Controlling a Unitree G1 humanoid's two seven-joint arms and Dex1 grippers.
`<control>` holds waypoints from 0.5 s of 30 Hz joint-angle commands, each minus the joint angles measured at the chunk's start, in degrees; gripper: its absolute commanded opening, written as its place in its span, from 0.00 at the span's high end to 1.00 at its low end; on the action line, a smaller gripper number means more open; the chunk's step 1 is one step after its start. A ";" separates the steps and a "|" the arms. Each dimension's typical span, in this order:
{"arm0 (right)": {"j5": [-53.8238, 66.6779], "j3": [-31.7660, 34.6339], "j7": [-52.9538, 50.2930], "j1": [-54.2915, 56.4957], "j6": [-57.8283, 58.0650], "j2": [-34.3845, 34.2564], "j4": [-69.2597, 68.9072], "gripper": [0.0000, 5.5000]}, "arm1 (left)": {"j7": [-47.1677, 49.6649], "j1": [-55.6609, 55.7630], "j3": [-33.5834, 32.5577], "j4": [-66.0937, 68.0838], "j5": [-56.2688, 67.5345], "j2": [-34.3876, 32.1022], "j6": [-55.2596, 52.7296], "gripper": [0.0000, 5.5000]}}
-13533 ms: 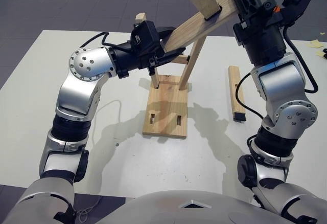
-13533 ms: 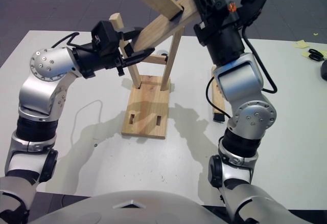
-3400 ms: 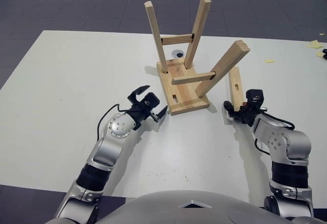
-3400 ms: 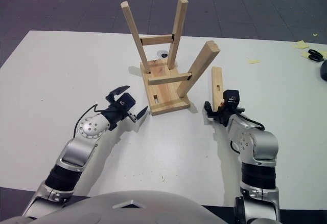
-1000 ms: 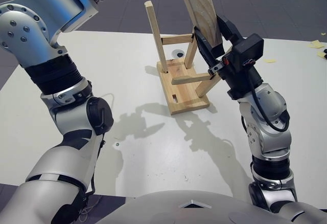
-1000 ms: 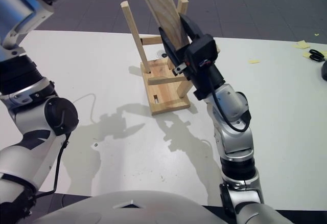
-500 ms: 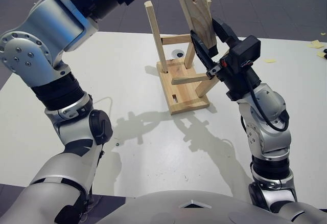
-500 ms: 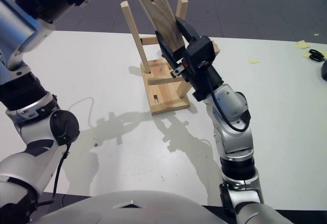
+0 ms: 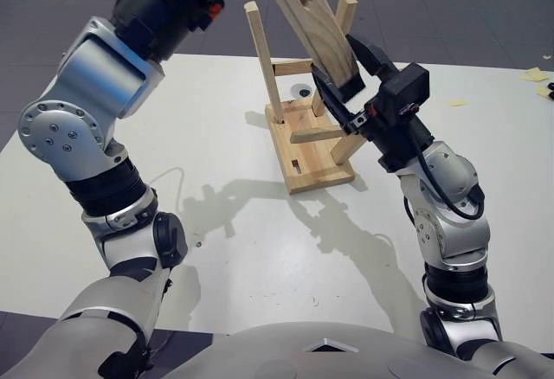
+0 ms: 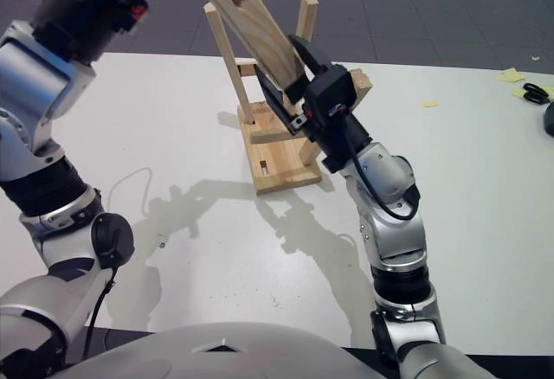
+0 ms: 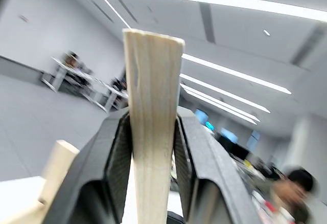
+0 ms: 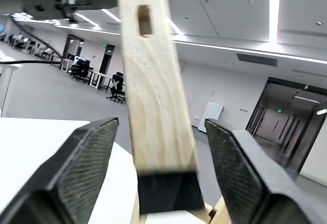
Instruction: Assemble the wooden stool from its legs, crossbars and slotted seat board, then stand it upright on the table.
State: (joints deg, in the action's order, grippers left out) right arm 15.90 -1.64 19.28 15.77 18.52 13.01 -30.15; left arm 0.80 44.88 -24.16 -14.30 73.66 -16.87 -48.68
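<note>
The slotted seat board [image 9: 316, 170] lies on the white table with two upright legs [image 9: 262, 59] joined by a crossbar [image 9: 293, 67]. A third leg [image 9: 351, 145] leans in it with a crossbar [image 9: 313, 135]. The loose fourth leg [image 9: 307, 11] slants in the air above the board, top end toward the left. My left gripper [image 11: 152, 115] is shut on its upper part. My right gripper [image 9: 338, 61] stands open around its lower, black-capped end [image 12: 168, 191], with a gap between each pad [image 12: 92, 162] and the wood.
Behind the board a small round dark object [image 9: 301, 91] lies on the table. Yellow scraps [image 9: 532, 74] and scissors [image 10: 537, 92] sit at the far right edge. A thin cable's shadow lies on the table's left part [image 9: 104, 93].
Over the last second the raised leg has tipped, its top end going left. My left arm has swung down and rightward near that end. The right gripper has shifted slightly left.
</note>
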 commanded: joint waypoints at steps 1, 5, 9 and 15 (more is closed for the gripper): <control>16.12 11.76 -8.29 8.13 9.95 -4.50 1.12 0.30 | -1.79 -0.93 -4.00 -0.82 -4.21 -4.26 6.47 0.81; 36.80 26.08 -22.15 19.80 14.23 -4.96 6.59 0.18 | -7.27 -2.88 -5.36 -1.31 -7.14 -9.07 9.18 0.81; 33.83 31.25 -26.26 22.21 14.55 3.29 13.82 0.07 | -11.89 -4.73 -2.92 -0.84 -14.51 -14.62 11.01 0.81; 20.20 20.29 -23.20 13.14 15.62 7.57 18.83 0.02 | -13.53 -6.05 3.98 -0.44 -25.47 -17.47 12.17 0.81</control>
State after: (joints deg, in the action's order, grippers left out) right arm 40.96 24.54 -6.03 32.79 33.13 19.76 -13.41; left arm -12.36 41.25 -20.59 -13.38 50.48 -33.30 -37.07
